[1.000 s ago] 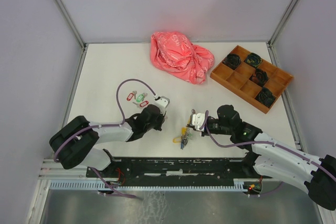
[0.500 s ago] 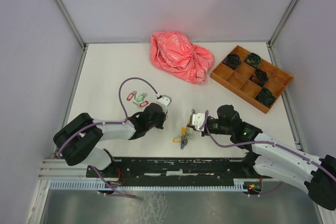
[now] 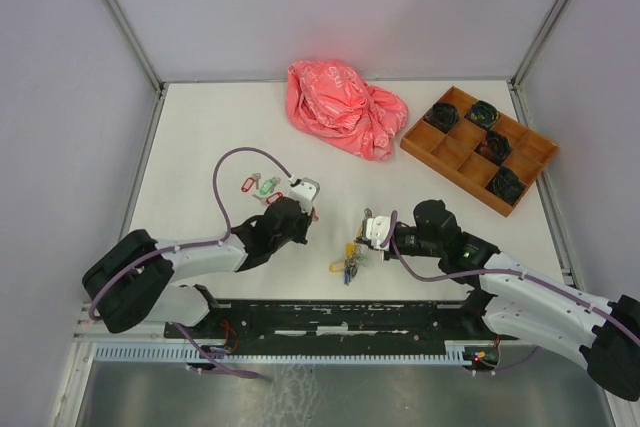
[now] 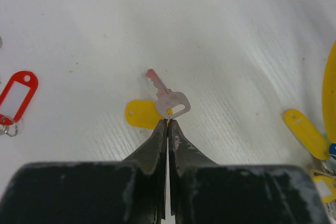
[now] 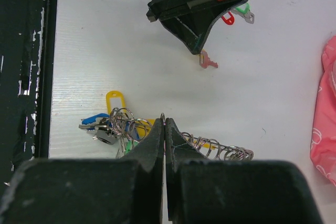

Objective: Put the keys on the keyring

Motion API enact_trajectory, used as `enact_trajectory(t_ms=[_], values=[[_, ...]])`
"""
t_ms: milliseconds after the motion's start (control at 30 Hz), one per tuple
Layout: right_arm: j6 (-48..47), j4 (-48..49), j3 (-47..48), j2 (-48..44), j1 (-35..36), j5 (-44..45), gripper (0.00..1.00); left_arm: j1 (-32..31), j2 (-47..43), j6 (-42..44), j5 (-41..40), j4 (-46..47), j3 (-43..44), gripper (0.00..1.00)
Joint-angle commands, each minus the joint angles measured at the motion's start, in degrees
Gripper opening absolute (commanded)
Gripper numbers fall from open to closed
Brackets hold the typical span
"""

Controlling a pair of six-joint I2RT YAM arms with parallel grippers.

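The table [image 3: 200, 137] was white and a bit scuffed. Pale grey walls [image 3: 330, 7] stood around it, with thin metal posts [image 3: 120, 17] in the corners. A black rail [image 3: 340, 319] ran along the near edge, by the arm bases. At the far side lay a crumpled pink bag [image 3: 343, 107]. Beside it, to the right, sat a brown tray [image 3: 450, 175] with small boxes, some holding dark lumps [image 3: 481, 114].

The left claw [image 4: 168, 124] was pinched tight. At its very tip it held a pinkish key [image 4: 169, 98], over a yellow tag [image 4: 140, 115]. A red tag [image 4: 17, 90] lay off to the left of it. More loose keys [image 3: 262, 187] with red and green tags lay just past the left arm.

The right claw [image 5: 164, 121] was pinched tight too, with a thin bit of silver wire poking out between its tips. It seemed to be the keyring [image 4: 329, 90]. Under the right claw lay a bunch of keys [image 5: 113, 127] and small rings, with yellow and blue tags.

The tags had little white windows, but any words there were too small to read.
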Motion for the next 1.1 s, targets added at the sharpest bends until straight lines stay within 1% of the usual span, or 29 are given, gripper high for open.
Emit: enact_trajectory(t_ms=[0, 67, 200, 300, 367, 433, 533, 567, 633, 767, 900, 1000, 1067], values=[[0.09, 3.18, 3.03, -1.6, 0.18, -1.07, 0.01, -0.01, -5.5, 4.5, -1.45, 3.1, -1.03, 0.03], [1.39, 3.79, 3.04, -1.89, 0.18, -0.39, 0.01, 0.19, -7.37, 7.1, 1.34, 4.33, -1.52, 0.03], [2.75, 6.05, 2.89, -1.5, 0.22, 0.07, 0.01, 0.39, -10.56, 10.49, 2.24, 7.9, -2.54, 0.03], [3.72, 8.11, 2.95, -0.18, 0.17, 0.36, 0.01, 0.56, -13.85, 16.35, 6.41, 11.8, -4.08, 0.03], [4.59, 9.6, 2.94, 0.6, 0.1, 1.09, 0.01, 0.7, -15.26, 18.25, 8.0, 13.37, -4.64, 0.03], [6.71, 14.52, 1.84, 1.61, -0.38, 1.48, 0.01, 0.92, -16.95, 20.61, 10.9, 15.6, -5.77, 0.03], [11.9, 29.09, -2.48, 4.13, -2.5, 0.91, 0.01, 1.18, -18.82, 23.68, 15.47, 17.71, -7.25, 0.03], [12.88, 31.85, -2.98, 5.15, -3.21, -0.07, 0.01, 1.3, -19.38, 24.4, 16.71, 17.79, -7.48, 0.03], [13.47, 34.2, -2.76, 7.1, -4.07, -2.59, 0.01, 1.61, -20.41, 25.53, 19.83, 17.89, -8.06, 0.03], [14.21, 39.94, -2.98, 9.69, -4.95, -4.15, 0.01, 1.99, -22.07, 27.3, 25.42, 17.79, -8.45, 0.03], [14.66, 44.57, -4.1, 11.36, -6.14, -6.53, 0.01, 2.12, -23.07, 28.23, 28.88, 18.93, -9.05, 0.03], [15.2, 46.52, -5.0, 12.12, -6.96, -8.19, 0.01, 2.11, -22.83, 28.33, 30.95, 18.57, -8.88, 0.03], [14.49, 45.25, -4.92, 12.0, -7.12, -9.63, 0.01, 2.1, -22.73, 28.49, 31.56, 17.68, -8.44, 0.03]])
